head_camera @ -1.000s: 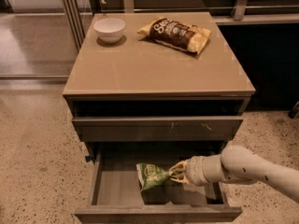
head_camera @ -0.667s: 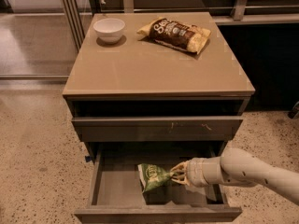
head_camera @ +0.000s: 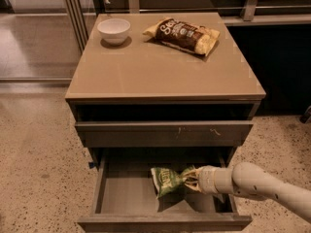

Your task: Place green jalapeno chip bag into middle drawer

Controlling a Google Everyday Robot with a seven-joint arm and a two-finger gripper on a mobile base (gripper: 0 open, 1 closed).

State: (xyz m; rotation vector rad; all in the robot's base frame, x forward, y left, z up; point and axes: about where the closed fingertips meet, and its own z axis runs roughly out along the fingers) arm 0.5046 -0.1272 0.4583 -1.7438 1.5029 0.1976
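Note:
The green jalapeno chip bag (head_camera: 167, 180) is inside the open middle drawer (head_camera: 121, 198), tilted, just above or on its grey floor. My gripper (head_camera: 191, 179) reaches in from the right on a pale arm (head_camera: 262, 183) and is shut on the bag's right end. The drawer is pulled well out, and its plain front (head_camera: 165, 222) runs along the bottom of the view.
Above the open drawer is a closed drawer front with pale scratch marks (head_camera: 194, 131), and above that a dark open slot. On the cabinet top (head_camera: 160, 67) stand a white bowl (head_camera: 114, 30) and a larger brown-and-yellow chip bag (head_camera: 184, 34). Speckled floor surrounds the cabinet.
The bag and my gripper have shifted very slightly to the right inside the drawer. The grip on the bag is unchanged.

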